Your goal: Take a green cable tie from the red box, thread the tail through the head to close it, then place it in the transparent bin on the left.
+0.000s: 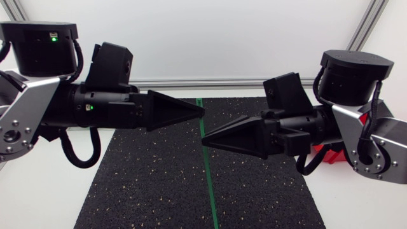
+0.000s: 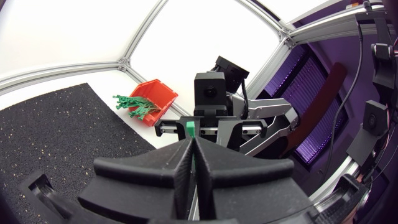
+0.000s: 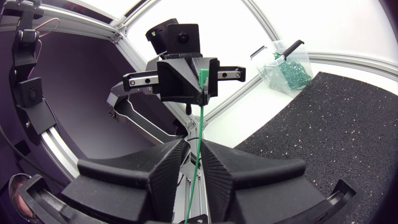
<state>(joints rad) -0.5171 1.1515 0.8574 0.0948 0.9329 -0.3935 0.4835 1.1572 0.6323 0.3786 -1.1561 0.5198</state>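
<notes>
A green cable tie [image 1: 208,178] hangs down over the black mat [image 1: 152,184] in the middle of the head view. My left gripper [image 1: 201,109] is shut on its upper part, and the tie's end [image 2: 191,128] pokes out past the closed fingertips. My right gripper [image 1: 205,141] faces it from the right, slightly lower. Its fingers stand a little apart, open, and the tie [image 3: 199,137] runs through the gap up to the left gripper [image 3: 202,81]. The red box [image 2: 158,96] holds several green ties [image 2: 134,104]. The transparent bin [image 3: 286,65] also holds green ties.
The black speckled mat covers the table's middle, with white table surface [image 1: 44,203] on both sides. The red box [image 1: 331,156] shows partly behind my right arm at the mat's right edge.
</notes>
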